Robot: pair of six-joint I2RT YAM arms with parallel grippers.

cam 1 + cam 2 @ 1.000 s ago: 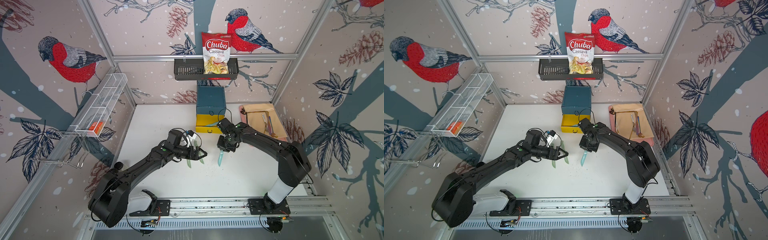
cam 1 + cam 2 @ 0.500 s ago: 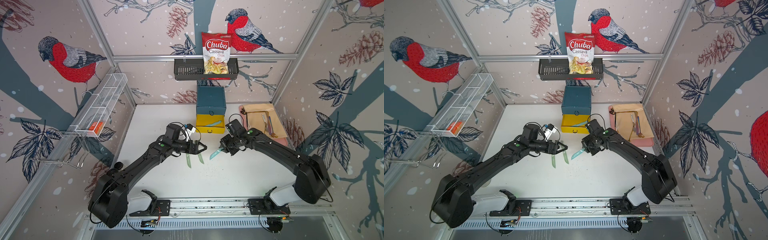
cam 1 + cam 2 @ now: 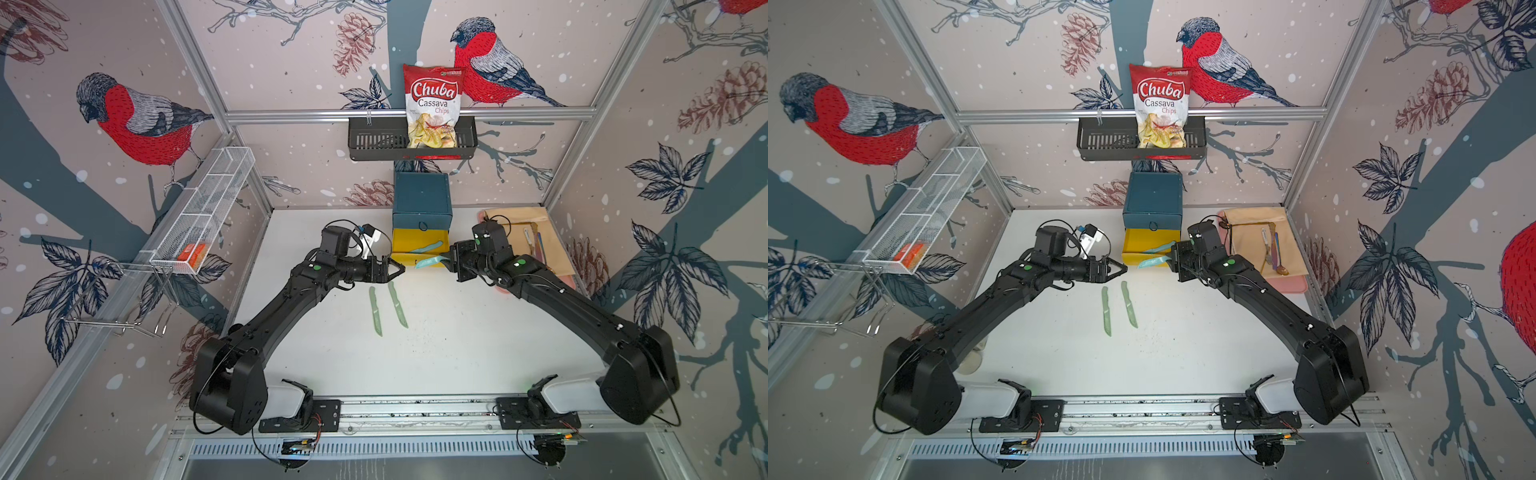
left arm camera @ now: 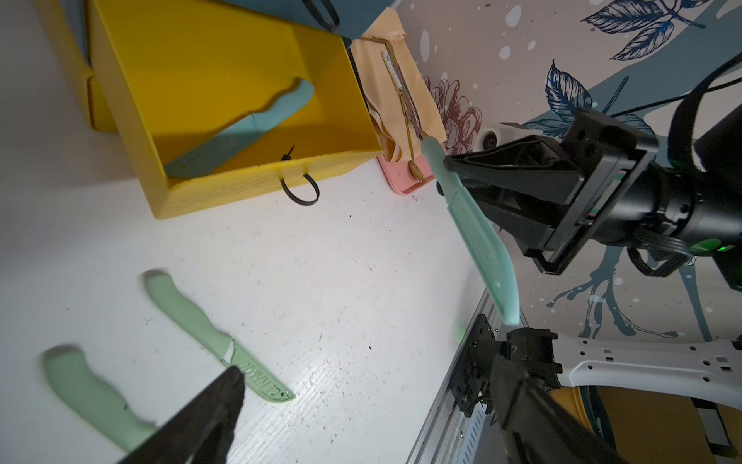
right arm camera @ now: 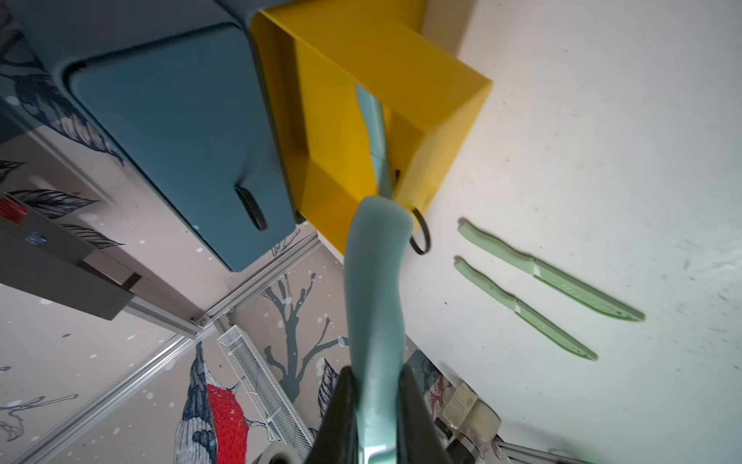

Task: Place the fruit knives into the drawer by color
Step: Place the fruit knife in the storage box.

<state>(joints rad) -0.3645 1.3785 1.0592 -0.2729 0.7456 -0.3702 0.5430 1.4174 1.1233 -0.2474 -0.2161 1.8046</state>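
The drawer chest (image 3: 422, 199) (image 3: 1154, 195) stands at the back, its yellow drawer (image 3: 441, 248) (image 4: 241, 189) (image 5: 441, 100) pulled out. One teal-blue fruit knife (image 3: 426, 248) (image 4: 241, 128) lies inside it. My right gripper (image 3: 451, 262) (image 3: 1173, 259) (image 5: 375, 413) is shut on a second teal-blue knife (image 3: 432, 262) (image 4: 478, 233) (image 5: 373, 301), held in the air at the drawer's front wall. Two sage green knives (image 3: 376, 311) (image 3: 398, 304) (image 5: 542, 277) lie side by side on the white table. My left gripper (image 3: 395, 270) (image 3: 1119, 270) (image 4: 369, 409) hovers open and empty between them and the drawer.
A beige cloth on a pink tray (image 3: 532, 245) with brown and metal cutlery lies right of the chest. A black wall basket (image 3: 374, 141) with a chips bag hangs above it. A wire rack (image 3: 203, 216) runs along the left wall.
My right gripper has carried the teal-blue knife from mid-table back to the yellow drawer's front, turning it from hanging down to near level. The left gripper moved back off the green knives.
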